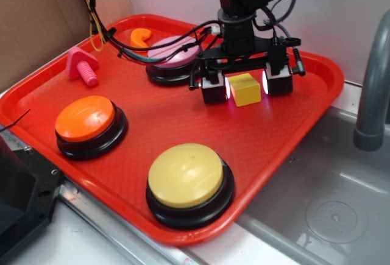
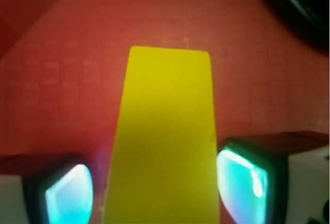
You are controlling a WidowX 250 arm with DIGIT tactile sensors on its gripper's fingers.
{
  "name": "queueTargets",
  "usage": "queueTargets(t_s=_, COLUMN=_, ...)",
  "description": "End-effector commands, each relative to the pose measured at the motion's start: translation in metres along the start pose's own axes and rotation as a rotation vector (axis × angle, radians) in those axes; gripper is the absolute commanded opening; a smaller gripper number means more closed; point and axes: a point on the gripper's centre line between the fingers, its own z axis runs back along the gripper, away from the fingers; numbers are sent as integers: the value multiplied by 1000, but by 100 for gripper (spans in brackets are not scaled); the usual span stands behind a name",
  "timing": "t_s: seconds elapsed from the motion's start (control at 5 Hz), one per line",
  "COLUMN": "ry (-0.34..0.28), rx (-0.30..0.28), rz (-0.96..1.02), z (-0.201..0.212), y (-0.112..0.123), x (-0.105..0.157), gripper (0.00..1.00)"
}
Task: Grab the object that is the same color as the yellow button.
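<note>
End effector (image 1: 245, 86) astride yellow cube (image 1: 244, 89)

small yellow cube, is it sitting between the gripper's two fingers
Yes, the small yellow cube sits on the red tray between the gripper fingers.

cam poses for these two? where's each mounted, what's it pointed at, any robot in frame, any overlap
Exterior: off the tray's near edge, raised, looking down across it; sees the yellow button, orange button, pink button, the arm and its claw.
Wrist: on the arm behind the claw, facing down; only the two glowing pads show.
Shared: the yellow cube between the pads, with gaps on both sides, and the red tray.
</note>
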Motion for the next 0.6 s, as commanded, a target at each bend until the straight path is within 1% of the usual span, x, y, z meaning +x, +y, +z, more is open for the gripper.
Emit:
queueTargets(t_s=0.0, ry=-17, rx=-42, rz=-56, z=30, y=6, x=14, gripper=0)
queueTargets(t_s=0.2, ry=-26, rx=-73, rz=-282, z=80, y=11, x=17, gripper=0)
queueTargets(t_s=0.4, ry=-55, rx=25, rz=-525, z=127, y=17, x=18, gripper=0)
